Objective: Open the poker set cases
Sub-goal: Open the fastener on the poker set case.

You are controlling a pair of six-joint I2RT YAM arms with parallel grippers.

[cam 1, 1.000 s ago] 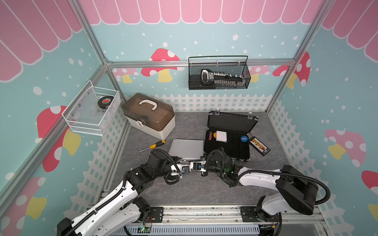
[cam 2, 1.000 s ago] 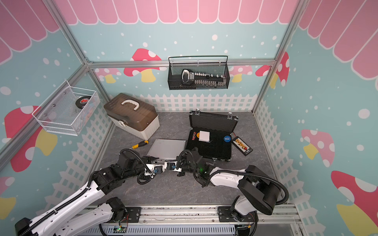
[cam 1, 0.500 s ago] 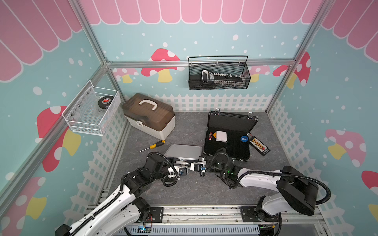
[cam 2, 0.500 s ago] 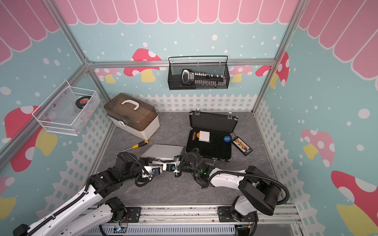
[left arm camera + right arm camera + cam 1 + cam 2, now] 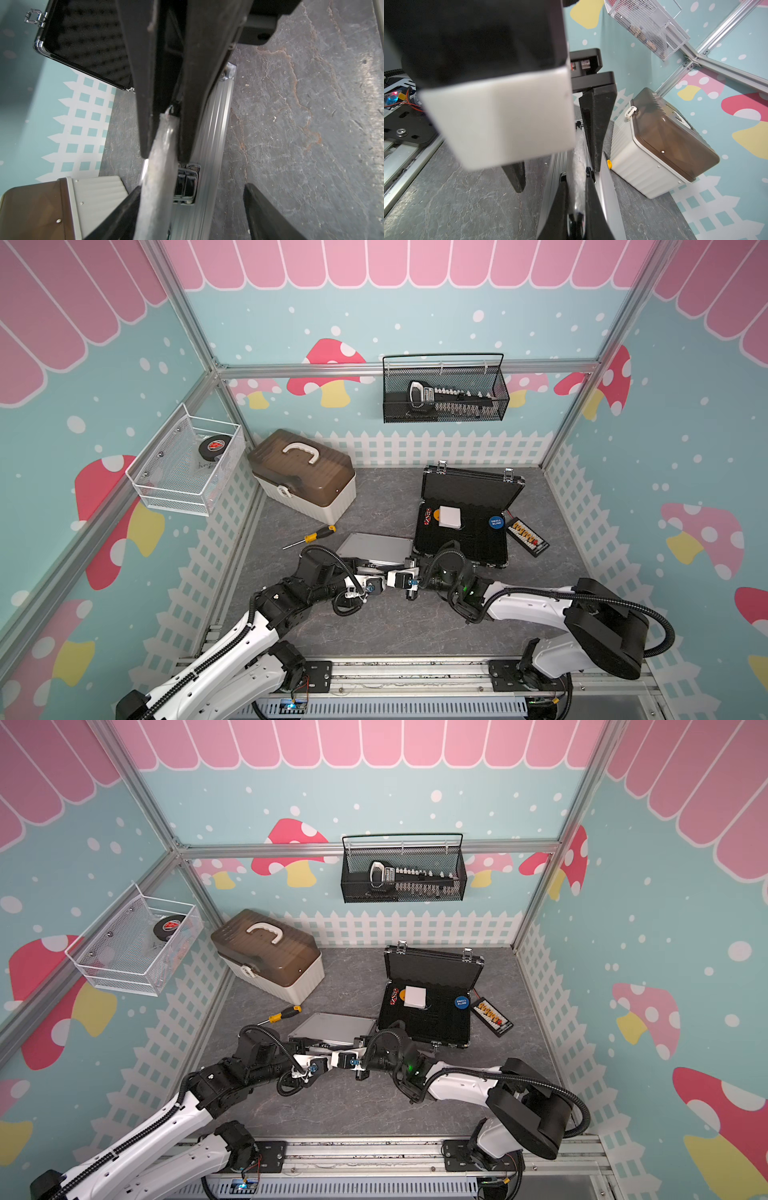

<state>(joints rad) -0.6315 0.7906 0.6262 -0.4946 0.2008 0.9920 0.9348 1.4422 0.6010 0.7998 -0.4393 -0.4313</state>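
left fingers (image 5: 264, 214) had spread wider astride the latch (image 5: 186, 185) of the silver case (image 5: 374, 545); right fingers (image 5: 556, 212) pinched its handle (image 5: 158, 166), but the lid was not yet free to lift.

In both top views the left arm (image 5: 232, 649) and the right arm (image 5: 523, 608) reach over the near side of the silver case (image 5: 374, 546), so its front cannot be seen. The right arm also hides a near corner of the black case (image 5: 465, 539). The things in the wire basket (image 5: 444, 416) are too small to tell. In the left wrist view the fingers (image 5: 143, 83) of the right hand (image 5: 165, 158) block the middle, the bit of silver case between them is a grey smear, and the white box (image 5: 95, 191) is cut off at the edge. In the right wrist view the left hand (image 5: 556, 180) is a big blurry block.
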